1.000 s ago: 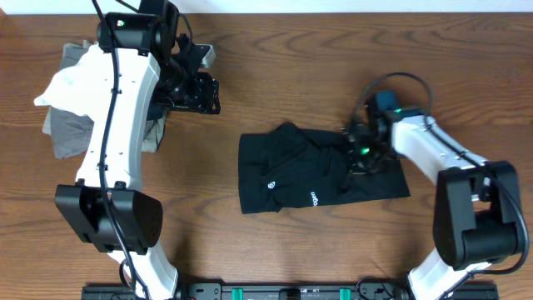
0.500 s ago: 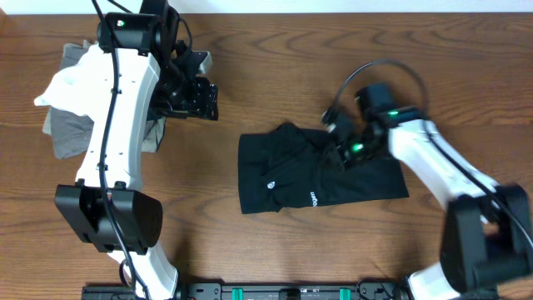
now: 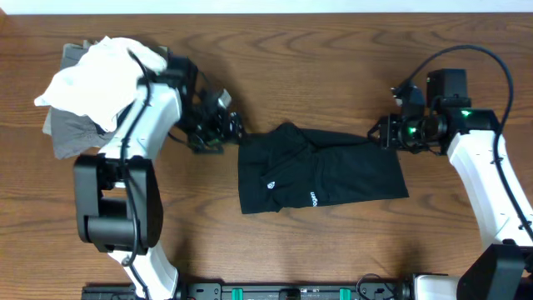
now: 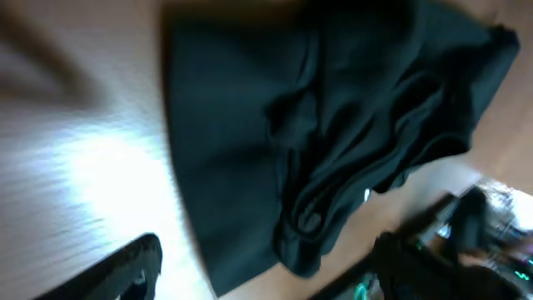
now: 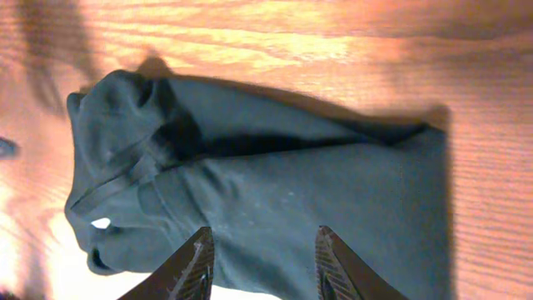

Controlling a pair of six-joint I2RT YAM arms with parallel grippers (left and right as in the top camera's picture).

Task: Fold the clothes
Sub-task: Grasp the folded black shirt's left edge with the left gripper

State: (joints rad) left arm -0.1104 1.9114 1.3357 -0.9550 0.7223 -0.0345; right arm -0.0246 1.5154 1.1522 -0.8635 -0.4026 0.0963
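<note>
From overhead, the black shirt [image 3: 333, 171] lies crumpled and partly folded near the middle of the wooden table [image 3: 333, 50], with its small white logo [image 3: 271, 185] and white lettering [image 3: 315, 198] toward its 6 o'clock edge. My left gripper [image 3: 218, 132] hangs just off the shirt's 10 o'clock corner. It does not touch the cloth. My right gripper [image 3: 390, 133] sits at the shirt's 2 o'clock corner, well above the cloth. Off at the table's 10 o'clock, a white garment [image 3: 96, 75] is heaped on a grey garment [image 3: 67, 133], well apart from the shirt.

Through my left wrist, the picture is blurred. The shirt runs from 2 o'clock across the middle to 6 o'clock in bunched folds. One of my fingers [image 4: 125, 268] shows at 7 o'clock and a dark shape at 5 o'clock looks like its mate, so the jaws stand wide with nothing between them.

Through my right wrist, the shirt spreads across the middle, collar bunched toward 9 o'clock. My two fingers [image 5: 191, 265] rise from 6 o'clock, parted by a moderate gap, gripping nothing, the cloth lying beyond them.
</note>
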